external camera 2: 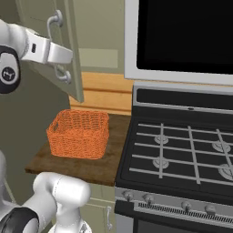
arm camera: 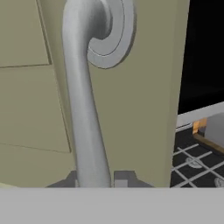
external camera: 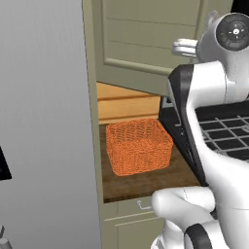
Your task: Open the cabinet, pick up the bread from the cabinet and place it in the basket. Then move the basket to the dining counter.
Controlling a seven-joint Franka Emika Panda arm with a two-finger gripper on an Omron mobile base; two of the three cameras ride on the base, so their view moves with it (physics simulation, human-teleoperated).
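Pincer (arm camera: 94, 179) straddles cabinet (arm camera: 140, 87) handle (arm camera: 83, 105); basket (external camera: 138, 146) empty.

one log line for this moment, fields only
phase: opening cabinet | hand: fingertips either side of door handle | door: ajar | basket: on counter by stove, empty | bread: unseen

Kitchen: gas stove (external camera 2: 182, 154), wall cabinet (external camera: 146, 39), wood countertop (external camera 2: 73, 166).

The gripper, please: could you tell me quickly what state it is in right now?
Gripper: closed on the cabinet handle, one fingertip either side of the bar.
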